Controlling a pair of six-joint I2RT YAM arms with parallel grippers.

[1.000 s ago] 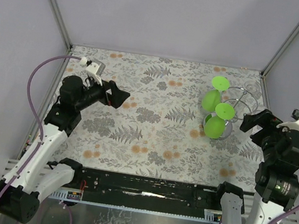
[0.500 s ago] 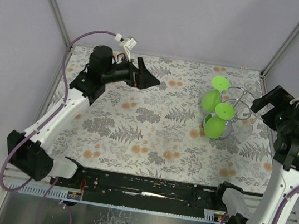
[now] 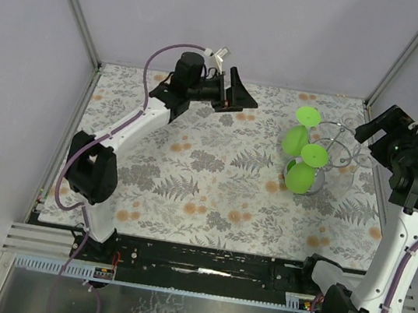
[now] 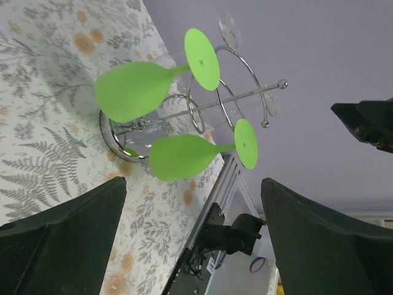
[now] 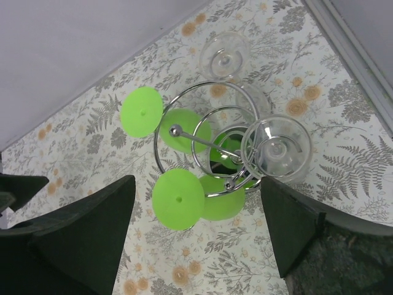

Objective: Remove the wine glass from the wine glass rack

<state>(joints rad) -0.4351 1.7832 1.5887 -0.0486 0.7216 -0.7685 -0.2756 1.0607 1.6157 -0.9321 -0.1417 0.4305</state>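
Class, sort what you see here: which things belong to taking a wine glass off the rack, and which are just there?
Belongs to the job:
wine glass rack
two green wine glasses
two clear wine glasses
left tool, open
right tool, open

Just there:
floral table cover
metal corner posts

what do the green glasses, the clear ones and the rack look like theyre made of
Green wine glasses: solid lime colour with a dull, glint-free surface, so probably plastic or a coated finish.
Clear wine glasses: see-through with bright rim highlights; glass or clear plastic, the look leaves it open.
Wine glass rack: thin polished silver wire, likely chromed metal, with mirror-like shine on its loops and post.
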